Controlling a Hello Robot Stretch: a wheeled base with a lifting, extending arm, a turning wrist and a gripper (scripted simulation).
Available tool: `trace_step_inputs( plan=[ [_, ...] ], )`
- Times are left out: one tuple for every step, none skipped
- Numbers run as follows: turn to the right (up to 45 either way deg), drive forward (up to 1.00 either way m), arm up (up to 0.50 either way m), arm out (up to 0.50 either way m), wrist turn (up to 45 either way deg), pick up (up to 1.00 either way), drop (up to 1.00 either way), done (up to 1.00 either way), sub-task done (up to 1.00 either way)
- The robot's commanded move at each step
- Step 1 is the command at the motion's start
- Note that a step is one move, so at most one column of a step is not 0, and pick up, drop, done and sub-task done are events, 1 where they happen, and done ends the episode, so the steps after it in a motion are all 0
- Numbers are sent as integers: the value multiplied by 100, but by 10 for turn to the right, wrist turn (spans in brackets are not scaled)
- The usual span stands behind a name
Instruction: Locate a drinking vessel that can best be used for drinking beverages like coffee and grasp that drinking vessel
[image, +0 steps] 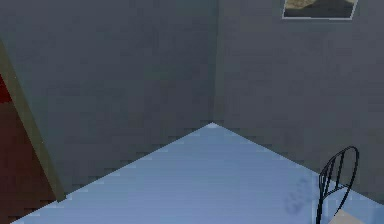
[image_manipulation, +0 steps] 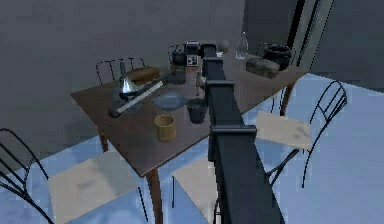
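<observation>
Squat dark cup (image_manipulation: 196, 110), open-topped; upright on brown table (image_manipulation: 103, 100)

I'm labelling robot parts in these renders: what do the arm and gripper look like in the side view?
The arm is a dark, square-edged bar. At its far end sit two small white squares with black marks; left of them is the gripper, a small dark body with thin fingers.
</observation>
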Motion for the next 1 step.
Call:
trace_step_inputs(
  plan=[
    [0,0,0,0,450,0,0,0,0]
  ],
)
